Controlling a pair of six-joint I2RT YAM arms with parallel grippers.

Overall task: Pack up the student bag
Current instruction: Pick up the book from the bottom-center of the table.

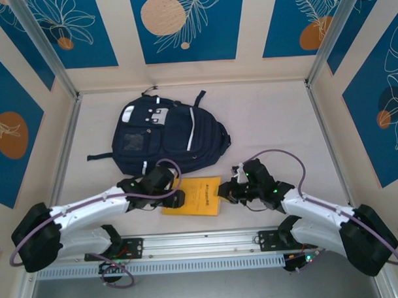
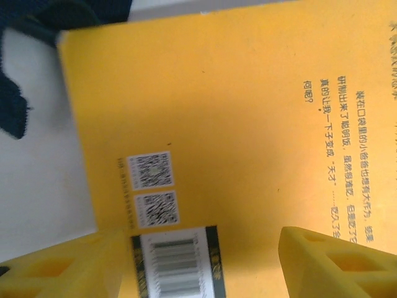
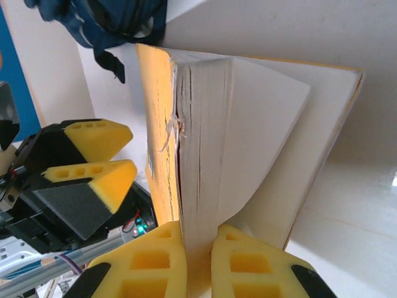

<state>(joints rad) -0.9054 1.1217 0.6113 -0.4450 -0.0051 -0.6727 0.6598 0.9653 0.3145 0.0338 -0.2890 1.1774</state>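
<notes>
Right jaws were pinched shut on the page edge of the yellow book (image 3: 205,124), holding a sheaf of its leaves. Left jaws stood wide over the book's cover beside the barcode (image 2: 180,261), gripping nothing.

The student bag (image 1: 166,134) lay flat in the upper left-centre of the overhead frame, front pockets up, one strap trailing to the left, just beyond the book's far edge. It would likely handle as soft, floppy cloth: light while empty, sagging wherever it was lifted, its mouth prone to fall shut. The top handle or a firm seam near the zip looked the best hold; whether the zip was open could not be told. The book, stiff but loose-leaved, could fan or tear if carried by its pages alone.

Beneath them, the bench (image 1: 270,120) was pale, smooth and probably slippery. Blue leaf-patterned walls (image 1: 181,25) enclosed it, with an aluminium rail (image 1: 202,244) along the bottom.
</notes>
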